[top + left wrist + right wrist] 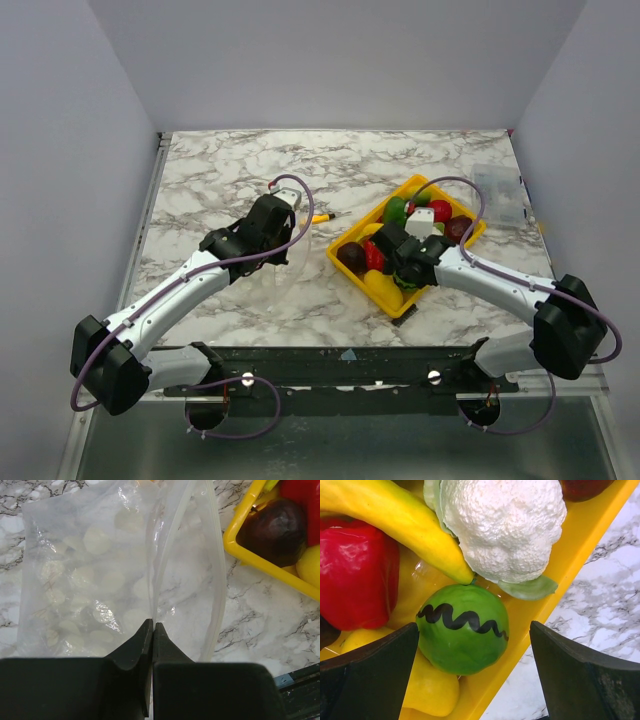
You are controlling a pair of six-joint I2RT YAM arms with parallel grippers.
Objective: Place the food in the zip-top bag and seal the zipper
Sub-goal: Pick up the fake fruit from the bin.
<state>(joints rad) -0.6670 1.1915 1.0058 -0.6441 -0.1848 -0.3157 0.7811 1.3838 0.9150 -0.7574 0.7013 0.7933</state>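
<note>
Left gripper [152, 626]: jaws clamped on one lip of floppy clear dotted zip-top bag [90, 570], held up over marble tabletop [270, 625] beside yellow rectangular tray [270, 569]. Right gripper [473, 630]: jaws apart, straddling glossy green round toy fruit [462, 635] in tray. It looks light, hard, prob. slippery; grip across its middle.

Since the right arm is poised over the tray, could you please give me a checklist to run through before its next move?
1. Bag grip: left tool shut on the edge of the zip-top bag: ok.
2. Bag mouth: parted along the zipper: ok; how wide, cannot tell.
3. Pick pose: right tool open, a finger on either side of the green fruit: ok.
4. Neighbours clear of the green fruit: not ok; the banana tip and a cauliflower leaf sit against it.
5. Fruit loose in the yellow tray, not wedged: cannot tell.
</note>
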